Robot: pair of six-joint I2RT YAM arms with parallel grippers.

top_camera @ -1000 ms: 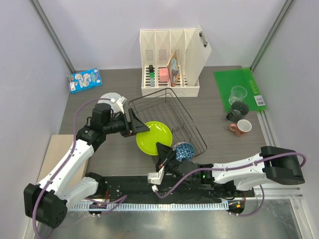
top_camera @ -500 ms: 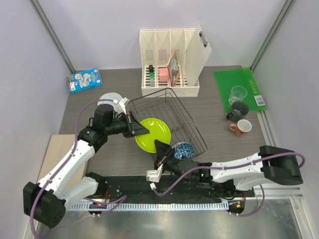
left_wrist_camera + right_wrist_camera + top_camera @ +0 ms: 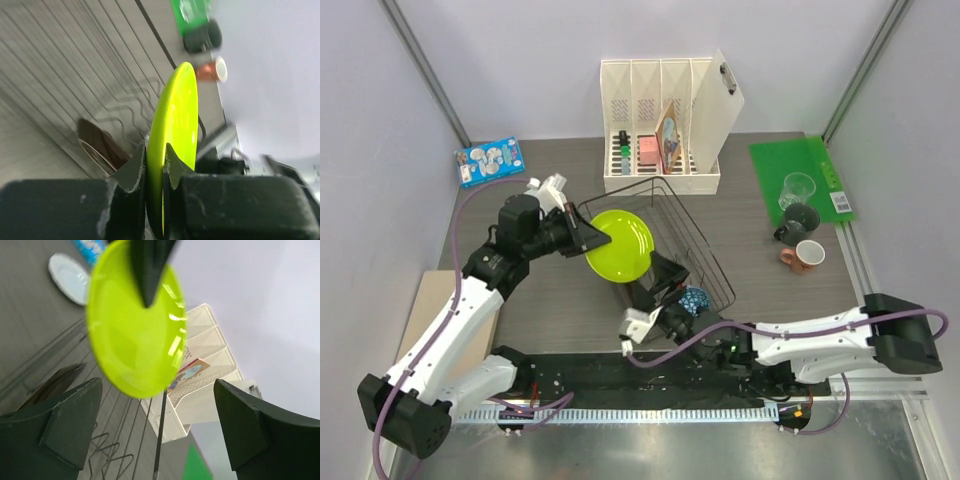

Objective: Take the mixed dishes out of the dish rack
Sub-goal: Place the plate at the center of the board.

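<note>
lime-green plate (image 3: pixel 620 245) lifted, right gripper (image 3: pixel 157 385) opened

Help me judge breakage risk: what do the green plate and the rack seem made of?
The green plate looks like plastic or melamine with a glossy finish: even bright colour, thin edge, sharp highlights. Glazed ceramic can't be ruled out. The rack looks like dark coated metal wire, judging by its thin bent rods.

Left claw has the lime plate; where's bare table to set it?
Two patches: left of the dish rack, nearer than the left claw holding the lime-green plate; and between the rack and the pink mug. Crowded: the rack's near corner, with blue bowl and open right claw.
</note>
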